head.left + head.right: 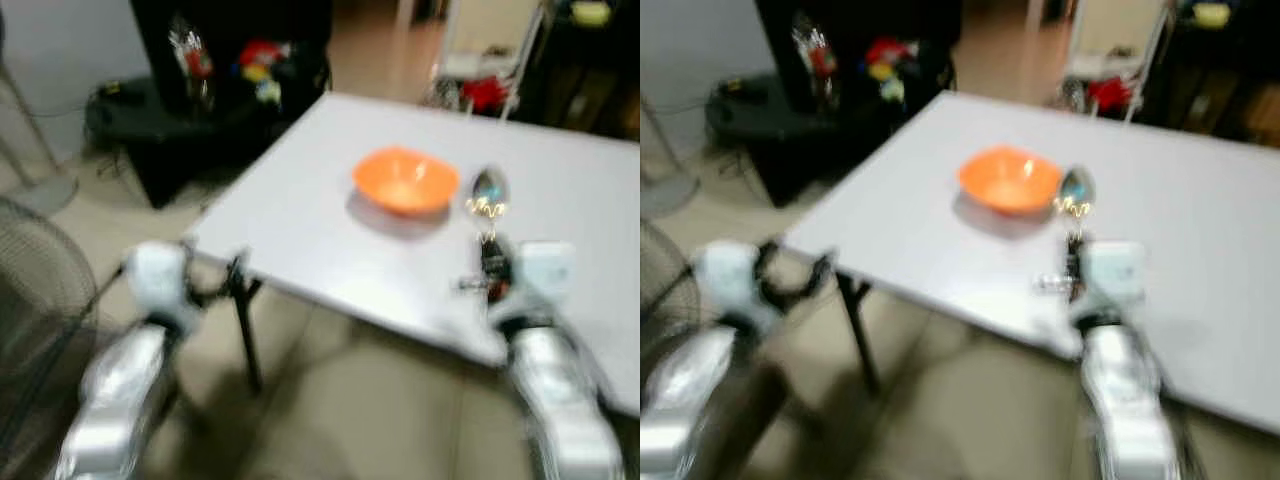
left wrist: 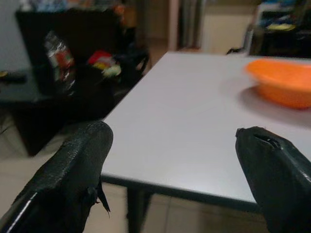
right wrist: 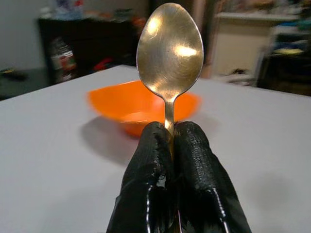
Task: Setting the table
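Pinching spoon (image 3: 169, 53), right claw (image 3: 170, 133) near bowl (image 3: 141, 108).

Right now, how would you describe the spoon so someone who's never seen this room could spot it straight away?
Find the big white table with the orange bowl on it. Just to the bowl's right, over the table, the robot's right hand pinches a spoon by its handle, bowl end pointing away from the hand. It is the only shiny metal thing there.

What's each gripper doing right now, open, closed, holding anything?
Left gripper: open, empty, fingers wide apart just short of the table edge.
Right gripper: closed on the spoon handle, bowl end up, near the orange bowl.
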Robot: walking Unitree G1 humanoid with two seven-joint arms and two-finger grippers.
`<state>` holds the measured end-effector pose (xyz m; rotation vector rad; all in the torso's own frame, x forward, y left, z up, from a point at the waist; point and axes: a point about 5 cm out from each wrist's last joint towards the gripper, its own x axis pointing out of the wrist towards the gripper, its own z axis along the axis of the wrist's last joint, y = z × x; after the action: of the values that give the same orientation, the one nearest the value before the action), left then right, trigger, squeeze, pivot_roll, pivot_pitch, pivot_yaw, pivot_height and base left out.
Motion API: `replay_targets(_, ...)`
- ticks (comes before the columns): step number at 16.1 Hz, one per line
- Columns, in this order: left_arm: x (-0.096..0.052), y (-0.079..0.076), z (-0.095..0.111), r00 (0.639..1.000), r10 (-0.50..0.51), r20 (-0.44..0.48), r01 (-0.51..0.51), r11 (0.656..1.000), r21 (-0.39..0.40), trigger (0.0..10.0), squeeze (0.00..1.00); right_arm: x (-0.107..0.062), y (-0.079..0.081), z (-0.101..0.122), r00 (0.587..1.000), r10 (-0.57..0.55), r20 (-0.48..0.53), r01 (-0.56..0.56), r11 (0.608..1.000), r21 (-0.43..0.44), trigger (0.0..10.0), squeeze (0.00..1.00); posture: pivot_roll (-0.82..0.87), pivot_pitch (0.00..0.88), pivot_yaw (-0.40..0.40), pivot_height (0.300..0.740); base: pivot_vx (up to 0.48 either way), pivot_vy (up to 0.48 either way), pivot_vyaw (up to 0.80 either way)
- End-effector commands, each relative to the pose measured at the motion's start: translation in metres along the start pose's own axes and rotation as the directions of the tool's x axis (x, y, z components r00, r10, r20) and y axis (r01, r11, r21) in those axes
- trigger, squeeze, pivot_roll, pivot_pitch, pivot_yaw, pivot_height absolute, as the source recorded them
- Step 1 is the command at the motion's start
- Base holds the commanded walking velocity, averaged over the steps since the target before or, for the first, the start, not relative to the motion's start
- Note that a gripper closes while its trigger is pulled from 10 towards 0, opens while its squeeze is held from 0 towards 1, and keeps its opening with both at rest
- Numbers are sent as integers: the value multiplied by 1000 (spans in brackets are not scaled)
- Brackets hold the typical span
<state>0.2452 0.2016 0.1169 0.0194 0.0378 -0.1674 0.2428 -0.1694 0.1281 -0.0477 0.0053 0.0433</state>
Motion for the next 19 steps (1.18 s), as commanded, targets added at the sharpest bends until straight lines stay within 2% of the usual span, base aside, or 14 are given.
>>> replay_targets(1, 4, -8, 6, 999, -38, 32, 38, 999, 10, 10000, 0, -2, -8, -1, 1000, -16, 5, 16, 1000, -3, 10000, 0, 36, 0, 11, 740, 420, 0, 0)
replay_targets(4, 5, -7, 6, 998, -48, 41, 47, 999, 28, 10000, 0, -4, -6, -6, 1000, -23, 10, 23, 999, 27, 10000, 0, 35, 0, 12, 740, 425, 0, 0)
replay_targets(9, 18, -16, 14, 994, -81, 78, 80, 997, 20, 10000, 0, -9, -5, -2, 998, -57, 41, 55, 997, 62, 10000, 0, 15, 0, 34, 740, 422, 0, 0)
replay_targets(12, 23, -30, 12, 990, -126, 65, 125, 992, 19, 10000, 0, -12, -7, -5, 996, -88, 21, 86, 992, 89, 10000, 0, 4, 0, 48, 740, 0, 0, 0)
replay_targets(13, 24, -32, 9, 989, -139, 47, 138, 990, 18, 10000, 0, -13, -8, -7, 995, -94, 11, 93, 991, 93, 10000, 0, 4, 0, 48, 740, 0, 0, -769)
replay_targets(18, 28, -28, 11, 992, -119, 48, 118, 993, 27, 10000, 0, -12, -7, -7, 995, -99, 3, 98, 989, 108, 10000, 0, 3, 0, 51, 740, 0, 480, -775)
replay_targets(19, 29, -26, 11, 993, -114, 40, 112, 992, 61, 10000, 0, -12, -7, -7, 995, -101, -2, 100, 989, 112, 10000, 0, 1, 0, 53, 740, 0, -480, -775)
